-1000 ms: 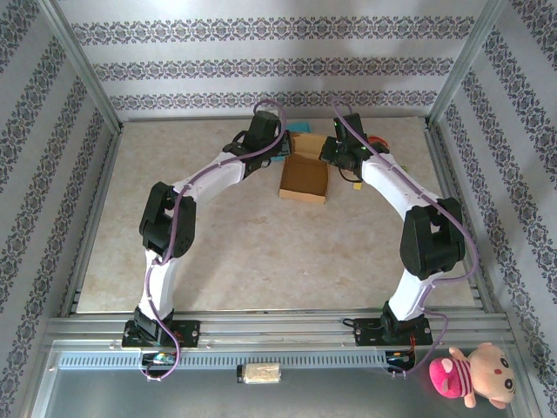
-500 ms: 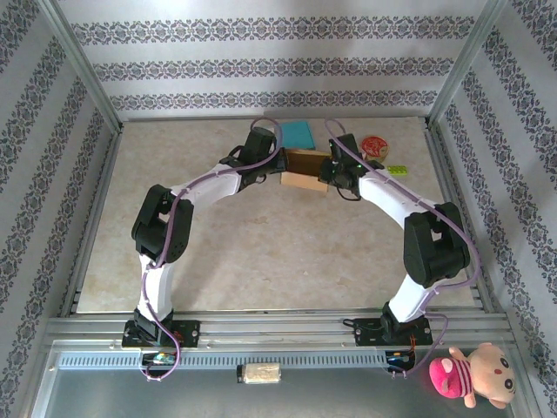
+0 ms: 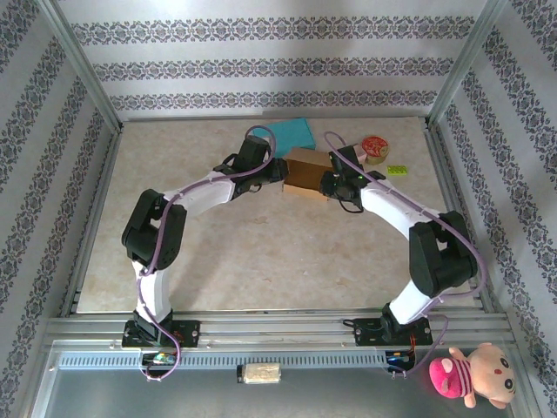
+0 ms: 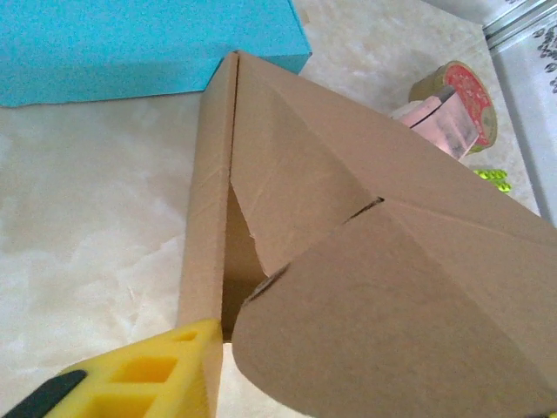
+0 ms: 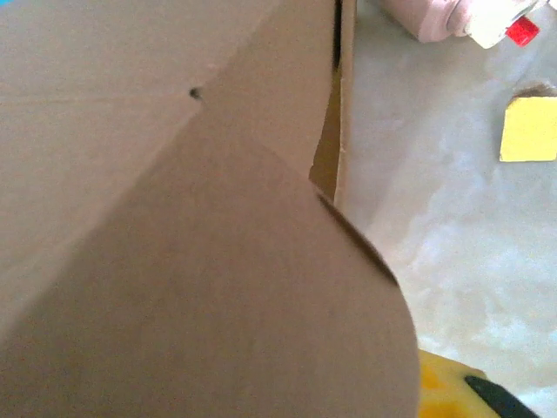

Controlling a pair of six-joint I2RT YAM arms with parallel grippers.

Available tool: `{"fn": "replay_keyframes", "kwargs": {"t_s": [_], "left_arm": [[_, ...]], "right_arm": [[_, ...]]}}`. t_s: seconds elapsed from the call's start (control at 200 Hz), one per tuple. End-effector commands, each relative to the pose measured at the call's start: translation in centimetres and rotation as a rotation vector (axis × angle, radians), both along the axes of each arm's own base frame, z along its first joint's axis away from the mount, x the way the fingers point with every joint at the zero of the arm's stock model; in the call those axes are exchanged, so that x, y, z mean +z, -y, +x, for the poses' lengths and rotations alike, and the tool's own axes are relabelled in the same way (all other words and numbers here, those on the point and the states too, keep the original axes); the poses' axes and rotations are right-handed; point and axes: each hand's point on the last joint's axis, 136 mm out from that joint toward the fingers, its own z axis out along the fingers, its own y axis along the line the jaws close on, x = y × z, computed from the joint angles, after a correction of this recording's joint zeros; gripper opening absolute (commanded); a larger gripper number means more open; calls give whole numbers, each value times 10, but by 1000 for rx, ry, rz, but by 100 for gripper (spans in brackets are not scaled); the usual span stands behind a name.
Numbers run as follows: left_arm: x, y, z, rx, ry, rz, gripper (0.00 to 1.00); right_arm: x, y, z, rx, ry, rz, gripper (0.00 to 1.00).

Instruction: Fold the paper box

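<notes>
Flanking paper box | left jaws: cannot tell | right jaws: cannot tell

Near half of table open, easy passage. Centre back blocked by box; blue pad just behind it. Tin and green block crowd right-back. Left-back corner free.

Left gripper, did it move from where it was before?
Yes. The left gripper came away from the back wall, toward the arms' bases, uncovering the teal block.
</notes>
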Motion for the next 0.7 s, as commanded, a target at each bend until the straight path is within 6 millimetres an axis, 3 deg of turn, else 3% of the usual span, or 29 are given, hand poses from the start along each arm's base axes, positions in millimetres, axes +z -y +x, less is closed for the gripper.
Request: {"fn": "replay_keyframes", "kwargs": {"t_s": [0.0, 0.21, 0.315, 0.405, 0.505, 0.675, 0.695], "left_arm": [[26, 10, -5, -40, 47, -70, 40], [63, 9, -32, -77, 118, -117, 42], [94, 3, -49, -72, 182, -117, 42], [117, -6, -51, -33, 203, -67, 42], [127, -14, -28, -4, 168, -4, 44], [110, -8, 33, -61, 17, 8, 51], [99, -9, 38, -67, -12, 29, 51]], "right_arm": [[12, -2, -12, 16, 16, 13, 40], [48, -12, -40, 85, 41, 111, 56], [86, -7, -50, 87, 108, 158, 61], [122, 4, -45, 32, 186, 224, 64], [137, 17, -22, -23, 166, 304, 65], [111, 15, 22, 10, -32, 301, 71], [108, 15, 26, 8, -40, 296, 72]]}}
